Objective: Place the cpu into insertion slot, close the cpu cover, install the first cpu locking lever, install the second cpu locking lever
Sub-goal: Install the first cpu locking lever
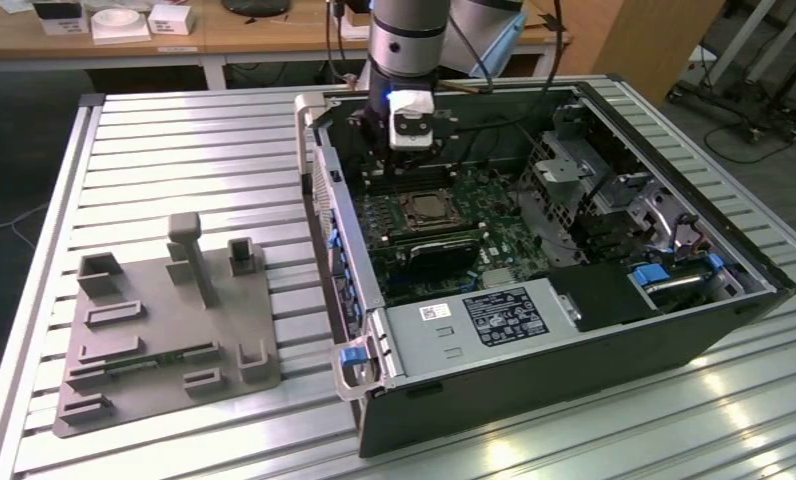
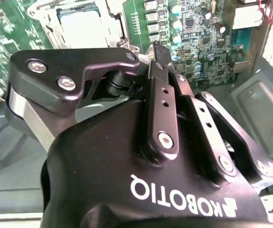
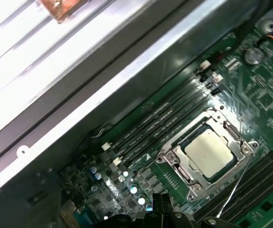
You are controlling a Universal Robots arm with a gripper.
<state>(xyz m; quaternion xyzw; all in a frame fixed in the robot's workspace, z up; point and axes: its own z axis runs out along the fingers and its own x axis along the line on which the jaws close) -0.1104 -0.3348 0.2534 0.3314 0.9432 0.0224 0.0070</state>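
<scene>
The cpu [image 3: 208, 153] lies silvery and flat in the insertion slot [image 3: 177, 164] on the green board, also seen in the second wrist view as the cpu [image 2: 79, 21]. The cpu cover [image 3: 231, 133] lies down as a metal frame around the chip. A thin locking lever [image 3: 235, 187] slants up and away from one side of the socket. In the exterior view the insertion slot [image 1: 432, 208] sits mid-case, and my gripper [image 1: 395, 162] hangs above the board just beyond it. My gripper [image 2: 156, 51] is shut with nothing in it; its fingertips [image 3: 158, 202] hover short of the socket.
The open computer case [image 1: 718, 330] lies on a slatted metal table [image 1: 171, 150]. Long memory slots [image 3: 155, 118] run beside the socket, and a grey drive cage [image 1: 578, 165] stands at the exterior view's right. A grey fixture plate [image 1: 158, 330] rests at the exterior view's left.
</scene>
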